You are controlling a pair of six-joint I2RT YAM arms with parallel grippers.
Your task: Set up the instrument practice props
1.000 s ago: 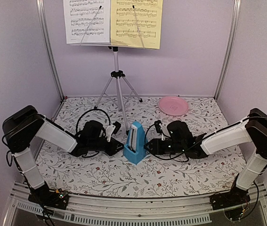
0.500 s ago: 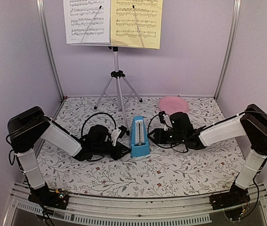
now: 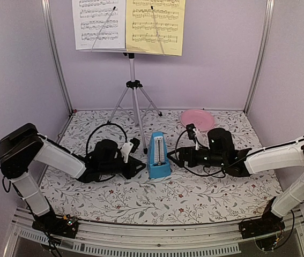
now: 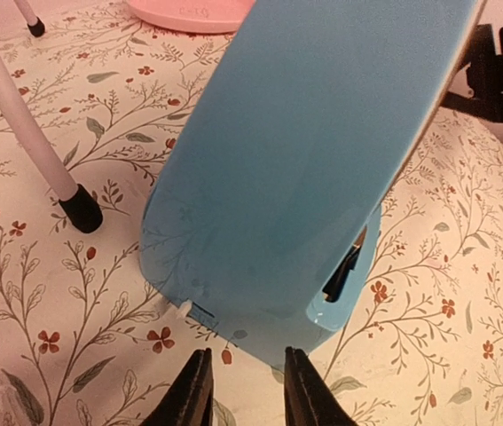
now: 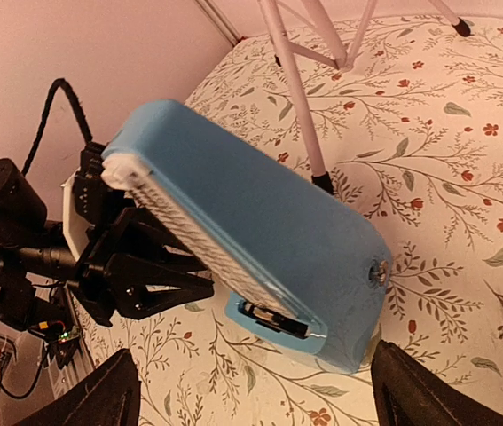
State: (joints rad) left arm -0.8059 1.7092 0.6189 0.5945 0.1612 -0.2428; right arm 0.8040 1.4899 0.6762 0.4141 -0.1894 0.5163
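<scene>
The small blue metronome (image 3: 158, 155) stands upright on the flowered table between my two grippers. My left gripper (image 3: 140, 165) sits low at its left base corner. Its fingers (image 4: 189, 398) are a narrow gap apart with nothing between them, and the metronome (image 4: 304, 151) edge lies just ahead of the tips. My right gripper (image 3: 172, 156) is open wide, its fingers (image 5: 100, 395) spread to the right of the metronome (image 5: 251, 231) without touching it. The silver music stand (image 3: 133, 85) stands behind, holding the white sheet (image 3: 98, 24) and the yellow sheet (image 3: 154, 24).
A pink plate (image 3: 197, 119) lies at the back right, close behind my right wrist. The stand's tripod legs (image 4: 29, 142) end in a black foot (image 4: 81, 209) just left of the metronome. Side walls and metal posts (image 3: 55, 53) enclose the table.
My right gripper has opened wide, let go of the metronome and drawn back to the right. The metronome moved slightly away from the arm bases. My left gripper widened a little.
</scene>
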